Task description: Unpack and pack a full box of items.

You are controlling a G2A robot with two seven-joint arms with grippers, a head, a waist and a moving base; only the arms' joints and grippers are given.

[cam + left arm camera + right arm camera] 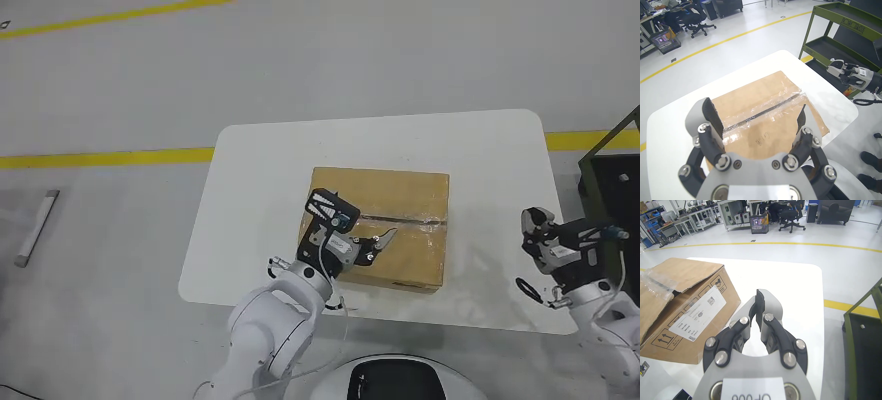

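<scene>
A brown cardboard box point(400, 195) lies in the middle of the white table point(250, 210). Its top flaps are down, and clear tape is slit along the centre seam point(768, 111). My left gripper point(378, 243) point(755, 106) hangs open just above the box's near left part, with nothing between its fingers. In the right wrist view the box point(687, 279) shows a white label on its end and one flap edge slightly lifted. My right gripper point(758, 298) point(533, 218) is shut and holds nothing. It hovers over the table's right side, apart from the box.
A green metal cart point(831, 37) point(863, 317) stands just off the table's right edge, close to my right arm. Bare table surface point(791, 279) lies to the right of the box and beyond it. Yellow floor lines point(100, 158) run past the table.
</scene>
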